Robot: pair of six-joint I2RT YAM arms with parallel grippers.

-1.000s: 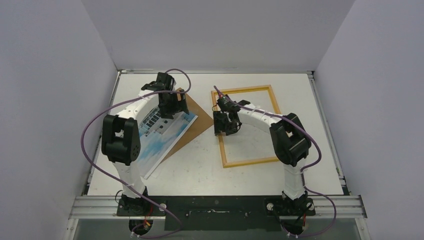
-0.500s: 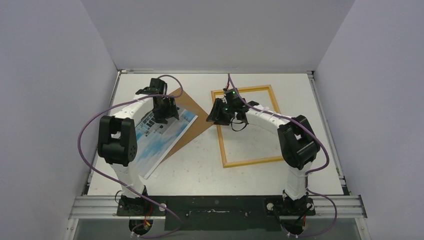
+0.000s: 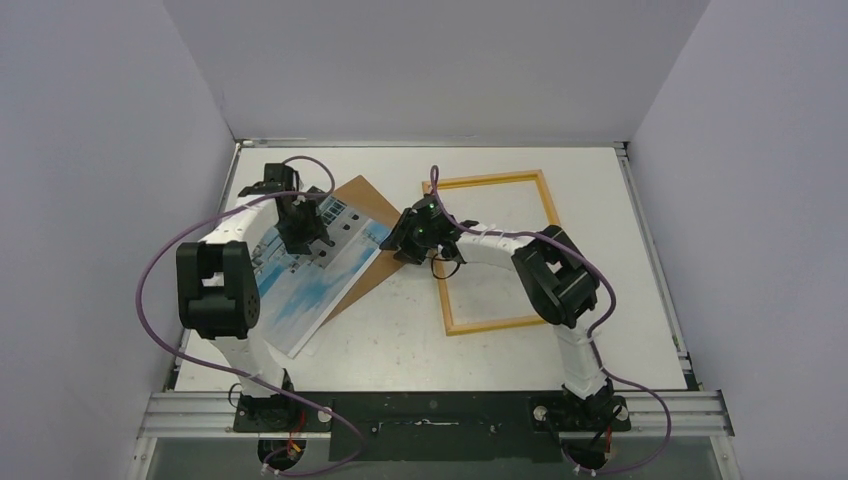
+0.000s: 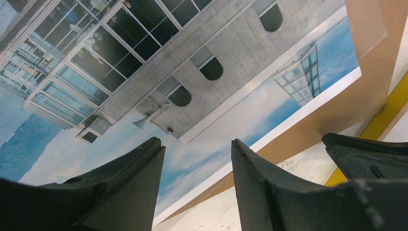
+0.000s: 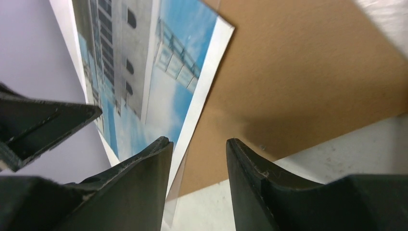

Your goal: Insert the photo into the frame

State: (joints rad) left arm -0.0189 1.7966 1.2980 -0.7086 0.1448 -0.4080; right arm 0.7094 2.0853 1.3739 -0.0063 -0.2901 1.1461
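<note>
The photo (image 3: pixel 300 285), a pale building under blue sky, lies at the table's left on a brown backing board (image 3: pixel 366 196). My left gripper (image 3: pixel 301 232) hovers over the photo's far half, open and empty, its fingertips (image 4: pixel 155 147) above the sky part of the photo (image 4: pixel 192 72). The frame (image 3: pixel 500 322) lies flat at the right, wood-coloured from above; a yellow strip of it (image 4: pixel 385 108) shows in the left wrist view. My right gripper (image 3: pixel 402 238) is open beside the board's right corner, above the board (image 5: pixel 298 72) and the photo's edge (image 5: pixel 144 72).
A thin clear sheet edge (image 5: pixel 177 178) sticks out under the photo's corner. Grey walls enclose the table (image 3: pixel 400 340) on three sides. The left gripper's fingers (image 5: pixel 38 122) show at the left of the right wrist view. Purple cables loop over both arms.
My left gripper has shifted left over the photo and its jaws have narrowed. My right gripper has swung left from the frame's left rail to the board's corner.
</note>
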